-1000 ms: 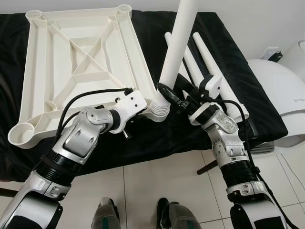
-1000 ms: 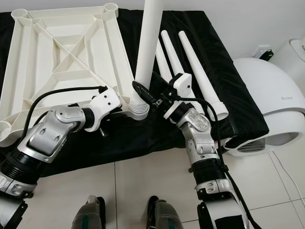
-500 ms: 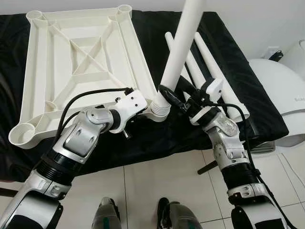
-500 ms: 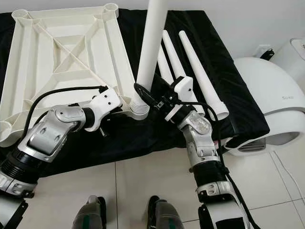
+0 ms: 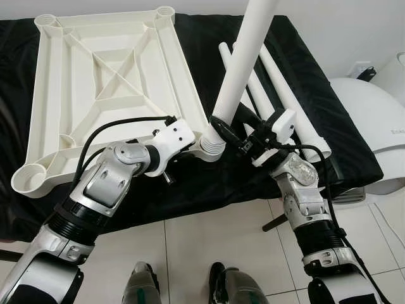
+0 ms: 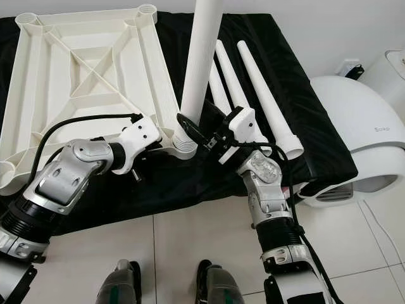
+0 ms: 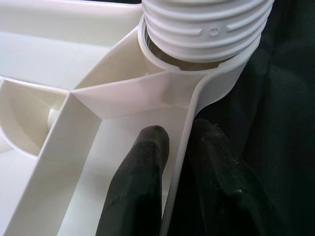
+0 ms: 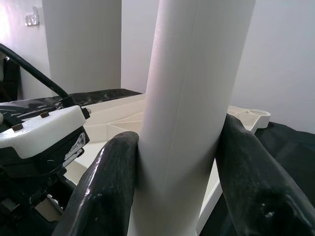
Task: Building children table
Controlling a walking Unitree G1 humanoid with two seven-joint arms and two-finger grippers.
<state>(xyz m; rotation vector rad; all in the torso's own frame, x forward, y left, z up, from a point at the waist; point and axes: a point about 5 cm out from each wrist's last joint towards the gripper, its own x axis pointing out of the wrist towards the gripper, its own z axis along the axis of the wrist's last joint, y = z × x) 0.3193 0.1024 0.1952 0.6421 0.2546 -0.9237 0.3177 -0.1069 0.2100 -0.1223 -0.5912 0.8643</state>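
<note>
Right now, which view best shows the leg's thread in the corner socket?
Left wrist view: the thread sits close up in the socket, still partly exposed. The eye views show it small beside the left gripper. The right wrist view gives the leg's smooth shaft instead.

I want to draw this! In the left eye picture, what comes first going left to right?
Upturned white plastic tabletop → left gripper → upright white plastic leg → loose white tapered legs → rounded white appliance.

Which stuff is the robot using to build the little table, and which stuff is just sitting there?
Using: table top, upright leg, spare legs, left claw, right claw.
Just there: black cloth, white machine.
</note>
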